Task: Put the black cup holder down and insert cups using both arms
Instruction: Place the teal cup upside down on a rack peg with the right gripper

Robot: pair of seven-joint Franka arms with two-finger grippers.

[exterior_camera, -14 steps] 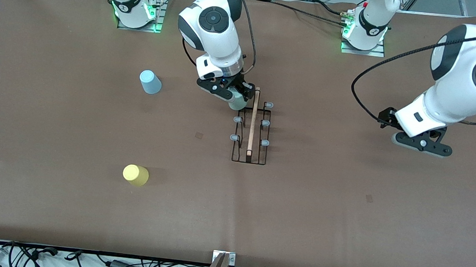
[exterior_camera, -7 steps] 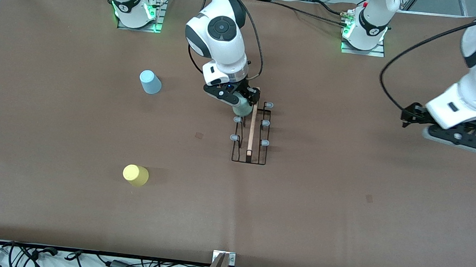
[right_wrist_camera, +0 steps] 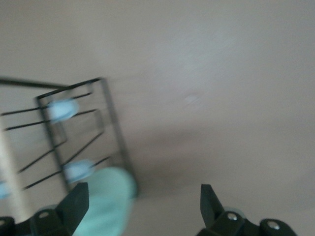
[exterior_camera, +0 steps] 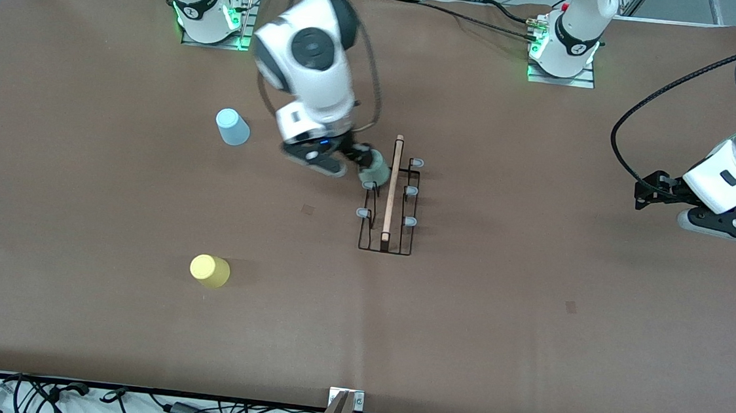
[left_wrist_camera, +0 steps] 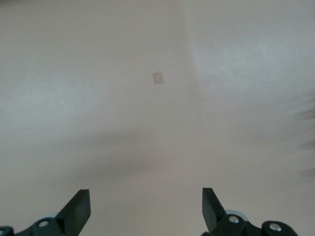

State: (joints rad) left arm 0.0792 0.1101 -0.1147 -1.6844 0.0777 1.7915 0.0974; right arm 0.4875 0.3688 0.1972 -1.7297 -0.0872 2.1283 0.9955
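Green cup (exterior_camera: 374, 169) seated on rack (exterior_camera: 389, 198) at desk centre; right gripper (exterior_camera: 338, 163) jaws apart, beside it. Left gripper (exterior_camera: 721, 224) jaws apart, idle. Next: blue cup (exterior_camera: 232, 127).

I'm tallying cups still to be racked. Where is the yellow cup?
In the front view, the yellow cup stands on the table toward the right arm's end, nearer the camera than the light blue cup.

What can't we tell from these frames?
- Whether the grey-green cup sits fully on a peg of the black cup holder: front view, the right gripper overlaps it; right wrist view is motion-blurred.
- The peg under that cup: covered by the cup, both views.
- The light blue cup and yellow cup: absent from both wrist views.
- What is under the left gripper: left wrist view shows only blurred bare table.
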